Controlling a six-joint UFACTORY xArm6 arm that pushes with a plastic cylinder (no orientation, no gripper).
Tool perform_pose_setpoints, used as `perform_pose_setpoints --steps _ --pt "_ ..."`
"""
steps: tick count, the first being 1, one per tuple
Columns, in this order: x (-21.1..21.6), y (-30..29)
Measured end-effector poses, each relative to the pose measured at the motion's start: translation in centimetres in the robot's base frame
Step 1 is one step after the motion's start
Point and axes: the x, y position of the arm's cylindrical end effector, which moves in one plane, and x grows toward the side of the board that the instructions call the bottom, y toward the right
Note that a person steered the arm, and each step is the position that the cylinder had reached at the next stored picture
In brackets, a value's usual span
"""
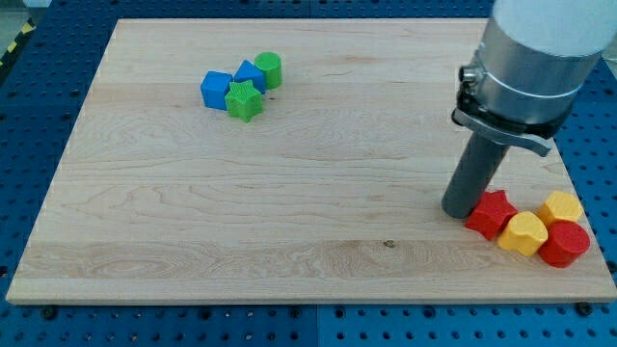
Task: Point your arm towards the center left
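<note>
My tip (460, 210) rests on the wooden board (289, 193) at the view's lower right, touching or just left of a red star block (492, 213). Beside that lie a yellow hexagonal block (523, 233), a red cylinder (565, 243) and a yellow block (562, 207). At the view's upper left sits a tight cluster: a blue cube (215, 89), a blue block (250, 75), a green star (244, 99) and a green cylinder (269, 69). The cluster is far to the left of my tip.
The arm's grey body (530, 58) rises over the board's upper right corner. The board lies on a blue perforated table (29, 106).
</note>
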Motion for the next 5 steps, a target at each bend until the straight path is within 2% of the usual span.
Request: perform_pose_setpoints --steps 2,3,5 --pt "0.6 0.8" --pt "-2.1 -3.3" --pt "-6.7 -19.9"
